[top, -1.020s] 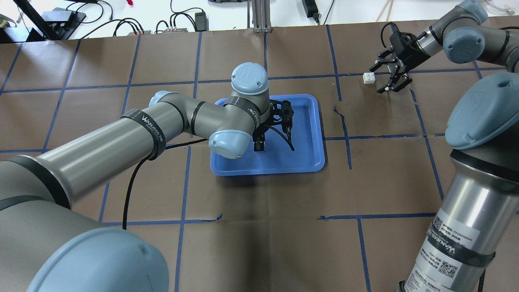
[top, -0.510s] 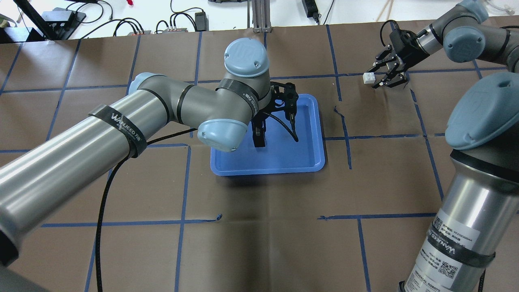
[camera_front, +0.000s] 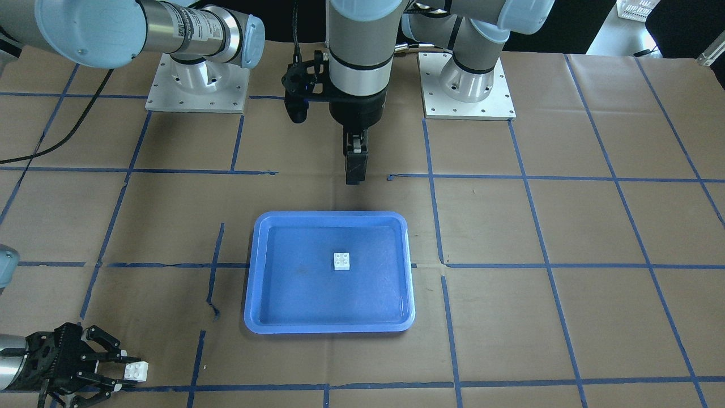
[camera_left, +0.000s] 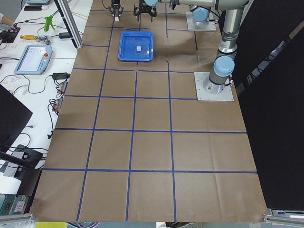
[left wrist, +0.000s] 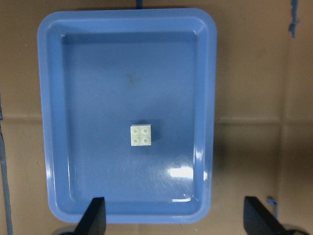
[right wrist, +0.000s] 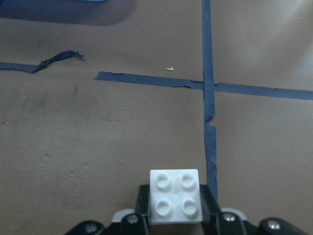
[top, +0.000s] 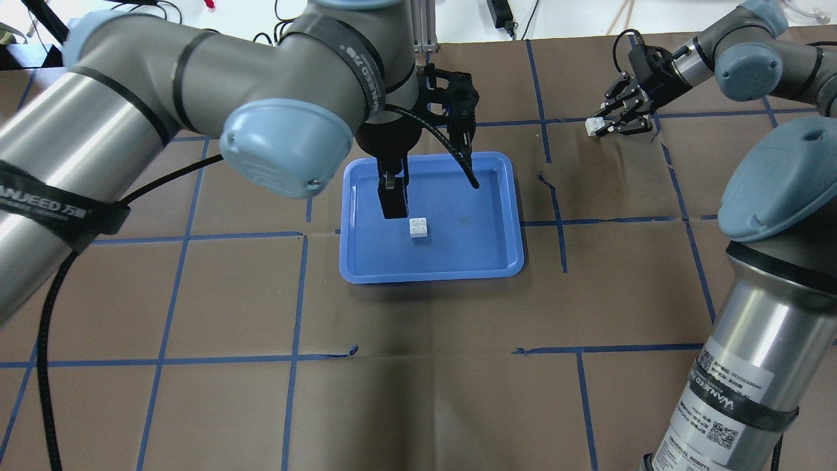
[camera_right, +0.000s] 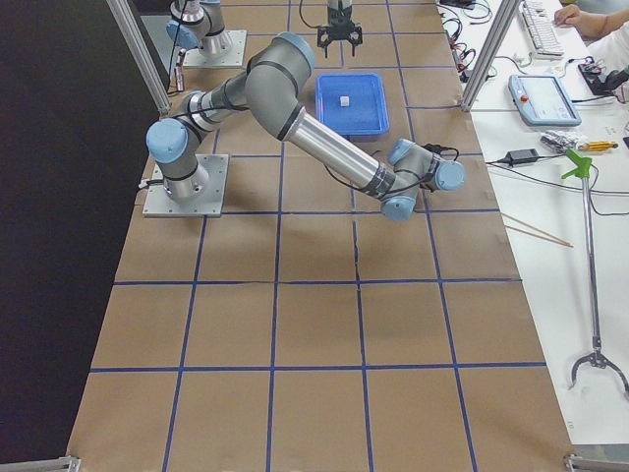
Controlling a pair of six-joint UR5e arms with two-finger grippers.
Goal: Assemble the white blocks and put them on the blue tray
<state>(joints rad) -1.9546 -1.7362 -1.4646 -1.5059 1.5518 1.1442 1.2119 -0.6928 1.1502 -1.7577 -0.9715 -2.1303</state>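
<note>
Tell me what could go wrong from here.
The right gripper holds the second block only at the tips; it could slip or twist on the way to the tray.
The first block lies loose on the tray; pressing the second on might shove it aside.
The left gripper hangs open above the tray, so the arms could collide.
</note>
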